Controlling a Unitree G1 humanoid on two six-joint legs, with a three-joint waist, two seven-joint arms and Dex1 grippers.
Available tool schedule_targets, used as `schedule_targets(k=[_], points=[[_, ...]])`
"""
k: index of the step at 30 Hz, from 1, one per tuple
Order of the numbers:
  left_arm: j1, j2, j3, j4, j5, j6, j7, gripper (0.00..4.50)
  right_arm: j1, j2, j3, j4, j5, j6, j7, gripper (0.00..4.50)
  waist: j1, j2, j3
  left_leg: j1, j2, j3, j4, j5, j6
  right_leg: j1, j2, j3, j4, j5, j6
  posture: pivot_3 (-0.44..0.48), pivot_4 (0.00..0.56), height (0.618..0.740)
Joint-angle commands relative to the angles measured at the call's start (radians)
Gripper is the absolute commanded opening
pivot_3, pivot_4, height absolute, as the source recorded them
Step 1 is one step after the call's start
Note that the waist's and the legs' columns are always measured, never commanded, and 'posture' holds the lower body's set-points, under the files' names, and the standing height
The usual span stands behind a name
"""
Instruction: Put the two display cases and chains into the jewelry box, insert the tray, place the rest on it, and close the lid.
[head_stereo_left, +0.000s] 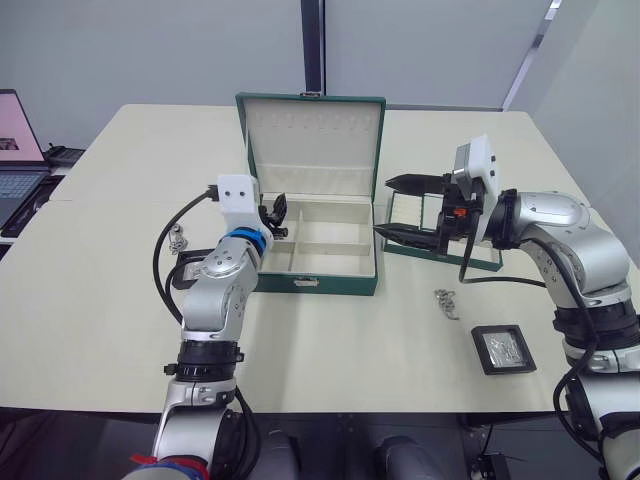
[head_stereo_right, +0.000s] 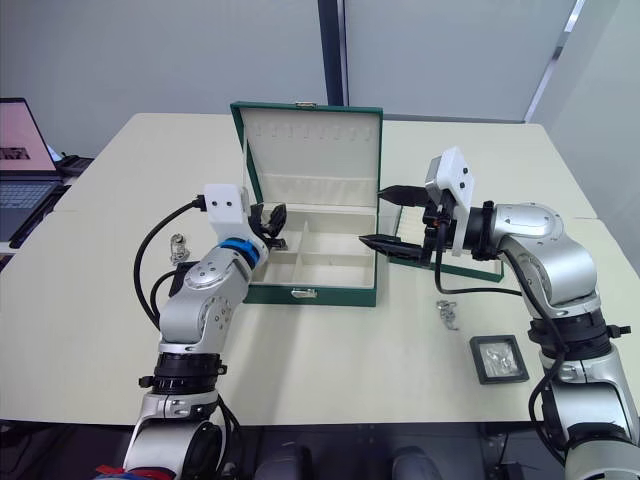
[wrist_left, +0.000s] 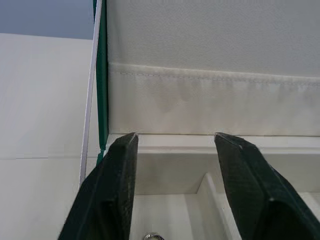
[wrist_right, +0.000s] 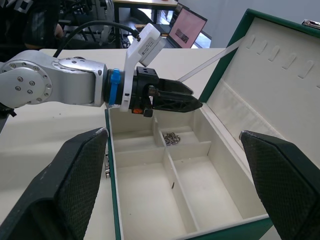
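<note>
While my lid stands upright, this is what each view gives me.

Head views, jewelry box: dark green, open on the pale table, cream compartments showing.
Head views, left gripper: over the box's rear left corner, fingers parted, holding nothing.
Head views, right gripper: just beside the box's right wall, jaws spread wide and empty, above the tray that lies behind it.
Head views, loose chain: on the table right of the box, in front of the tray.
Head views, display case: flat on the table near my right arm, well apart from the box.
Head views, second chain: on the table left of my left arm, with a black square object half hidden behind that arm; I cannot tell what it is.
Head views, laptop: at the far left edge.
Left wrist view: my fingers apart over the rear compartment, facing the lid's cream pocket.
Right wrist view: my wide fingers frame the box interior; a chain lies in the small rear compartment under my left gripper.
</note>
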Motion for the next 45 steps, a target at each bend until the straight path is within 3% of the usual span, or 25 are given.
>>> schedule_targets(k=[1, 4, 14, 19, 25, 29, 32, 39, 45], points=[[-0.018, -0.003, 0.006, -0.023, 0.004, -0.022, -0.014, 3.72, -0.001, -0.009, -0.018, -0.031, 0.009, -0.008, 0.006, 4.5, 0.0, 0.0, 0.0, 0.0, 0.0, 0.0, 0.0, 0.0, 0.0, 0.0, 0.0, 0.0, 0.0, 0.0, 0.0, 0.0, 0.15, 0.74], [-0.017, -0.005, 0.002, -0.03, -0.002, -0.023, -0.029, 4.45, 0.001, -0.009, -0.018, -0.033, 0.009, -0.009, 0.007, 4.5, 0.0, 0.0, 0.0, 0.0, 0.0, 0.0, 0.0, 0.0, 0.0, 0.0, 0.0, 0.0, 0.0, 0.0, 0.0, 0.0, 0.15, 0.74], [0.064, 0.046, -0.044, -0.195, -0.125, 0.042, -0.27, 4.45, 0.048, -0.041, -0.041, -0.03, 0.014, -0.009, 0.018, 4.5, -0.001, 0.0, 0.0, 0.0, 0.0, 0.0, 0.0, 0.0, 0.0, 0.0, 0.0, 0.0, 0.0, 0.0, 0.0, 0.0, 0.15, 0.74], [0.149, 0.172, 0.012, -0.322, -0.231, 0.118, -0.406, 4.45, 0.095, -0.093, -0.08, -0.025, 0.024, -0.002, 0.03, 4.5, -0.003, 0.001, 0.001, 0.0, 0.0, 0.0, -0.001, 0.0, 0.0, 0.0, 0.0, 0.0, 0.0, 0.0, 0.0, 0.0, 0.15, 0.74], [0.302, 0.408, 0.216, -0.412, -0.371, 0.199, -0.553, 4.45, 0.202, -0.192, -0.166, -0.001, 0.04, 0.002, 0.072, 4.5, -0.003, 0.0, 0.003, 0.0, 0.0, 0.0, -0.002, 0.0, 0.0, 0.0, 0.0, 0.0, -0.001, 0.0, 0.0, 0.0, 0.15, 0.74], [0.459, 0.583, 0.352, -0.37, -0.383, 0.19, -0.704, 4.45, 0.295, -0.252, -0.234, 0.055, 0.046, -0.011, 0.108, 4.5, -0.003, 0.0, 0.003, 0.0, 0.0, 0.0, -0.002, 0.0, 0.0, 0.0, -0.001, 0.0, -0.001, 0.0, 0.0, 0.0, 0.15, 0.74], [0.544, 0.66, 0.435, -0.324, -0.384, 0.175, -0.771, 4.45, 0.341, -0.293, -0.268, 0.131, 0.03, -0.044, 0.136, 4.5, -0.004, 0.0, 0.004, 0.0, 0.0, 0.0, -0.002, 0.0, 0.0, 0.0, -0.001, 0.0, -0.001, 0.0, 0.0, 0.0, 0.15, 0.74], [0.634, 0.761, 0.576, -0.181, -0.335, 0.12, -0.844, 4.45, 0.411, -0.351, -0.302, 0.305, -0.04, -0.151, 0.153, 4.5, -0.004, 0.0, 0.005, 0.0, 0.0, 0.0, -0.003, -0.001, 0.001, -0.002, -0.001, -0.001, -0.001, 0.0, 0.0, 0.0, 0.15, 0.74], [0.647, 0.801, 0.62, -0.028, -0.287, 0.041, -0.882, 4.45, 0.447, -0.351, -0.322, 0.384, -0.054, -0.2, 0.151, 4.5, -0.006, 0.001, 0.006, 0.001, 0.0, 0.001, -0.003, -0.001, 0.001, -0.002, -0.001, 0.0, -0.001, 0.0, 0.0, 0.0, 0.15, 0.74]])
